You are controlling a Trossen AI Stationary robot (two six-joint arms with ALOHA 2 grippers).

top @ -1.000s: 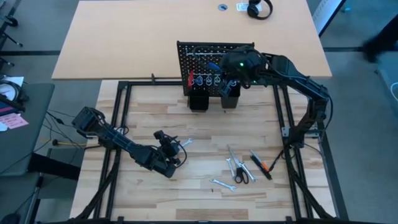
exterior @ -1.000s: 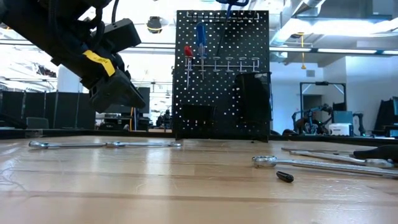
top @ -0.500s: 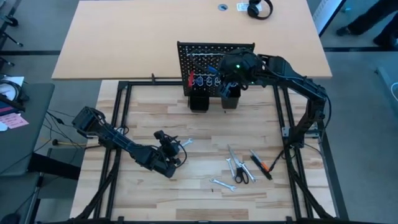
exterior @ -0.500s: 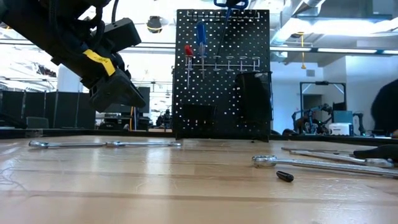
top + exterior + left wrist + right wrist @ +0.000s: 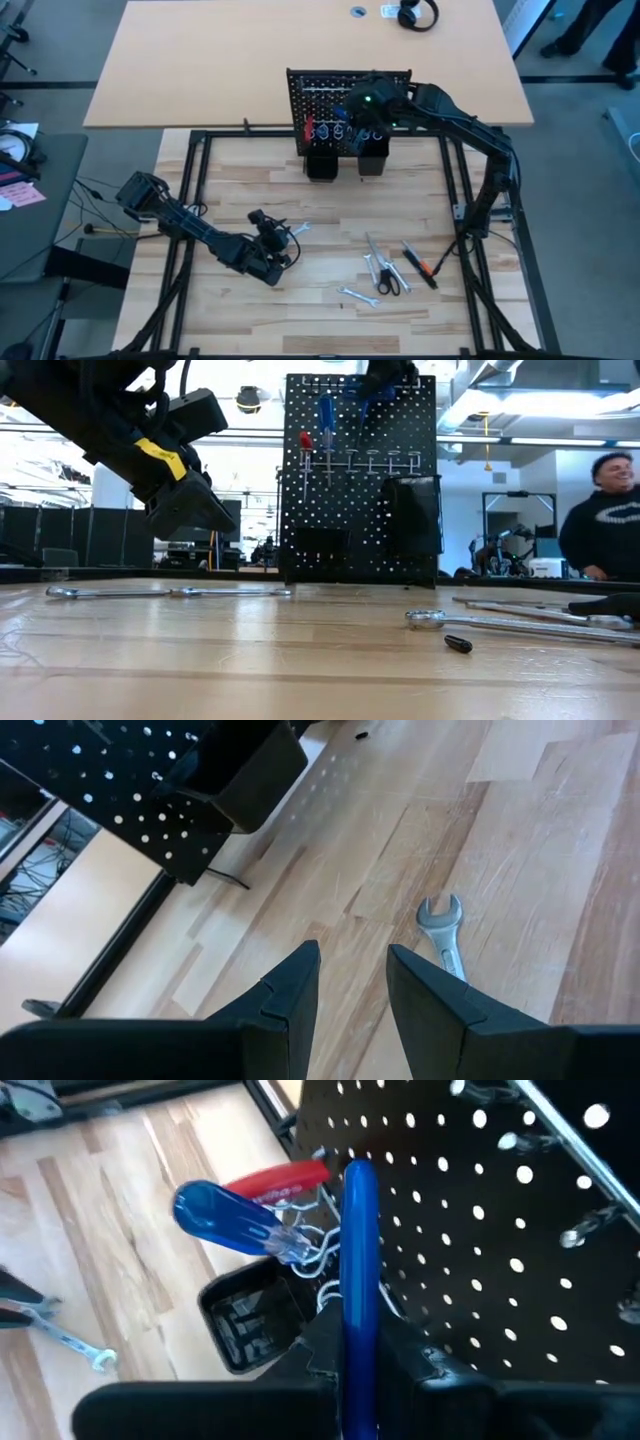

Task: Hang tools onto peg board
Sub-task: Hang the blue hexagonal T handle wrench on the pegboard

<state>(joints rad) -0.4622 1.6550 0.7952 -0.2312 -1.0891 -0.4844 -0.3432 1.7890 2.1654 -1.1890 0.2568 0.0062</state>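
Right gripper (image 5: 355,1355): its fingertips are covered by the blue T-key (image 5: 357,1280) clamped between them.
Right arm, low view: only a dark part shows, cut off by the upper edge, in front of the peg board (image 5: 358,480).
Left arm, low view: cut off by the upper and left edges.
Person (image 5: 607,510): cut off by the right edge.
Loose tools (image 5: 385,272): too small from above to name each one.
Wrench (image 5: 445,930): handle hidden behind a finger of the left gripper (image 5: 350,985).

A pair of black headphones (image 5: 417,14) lay on the tan tabletop (image 5: 200,60) beyond the wooden work surface (image 5: 330,210). A person in a dark top (image 5: 605,525) stood in the room behind, among desks and equipment.
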